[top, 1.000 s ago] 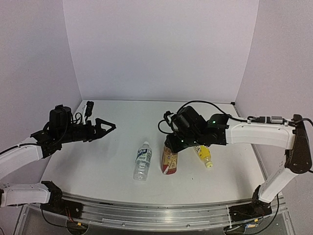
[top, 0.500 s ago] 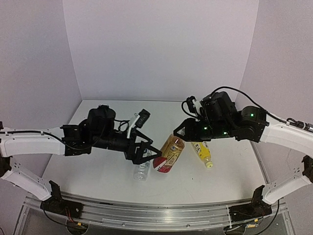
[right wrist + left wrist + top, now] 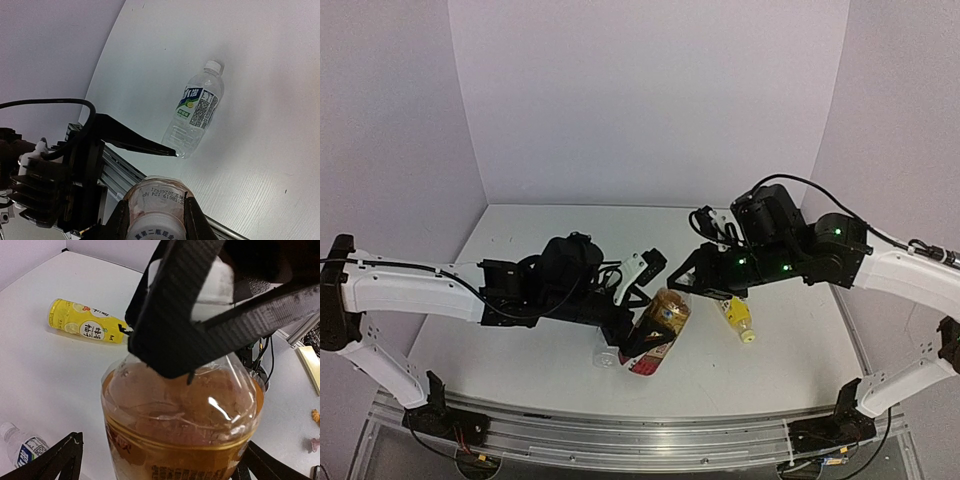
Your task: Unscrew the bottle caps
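Note:
The short amber bottle (image 3: 665,318) with a red-beige label hangs tilted above the table. My right gripper (image 3: 688,288) is shut on its white cap (image 3: 157,222), one finger (image 3: 118,222) on each side. My left gripper (image 3: 640,335) is open and straddles the bottle's lower body (image 3: 182,435). Its fingertips (image 3: 57,462) stand a little apart from the bottle's sides. The clear bottle (image 3: 197,112) with a blue-white label lies on the table below, partly hidden behind the left gripper in the top view. To the right lies the slim yellow bottle (image 3: 736,316).
The white table (image 3: 520,340) ends in a metal rail (image 3: 620,430) at the near edge. Purple walls close in the back and both sides. The yellow bottle (image 3: 85,322) lies just beyond the held amber bottle.
The right gripper has lifted the amber bottle off the table and tilted it. The left arm has swung right, bringing its open fingers around the bottle's lower body.

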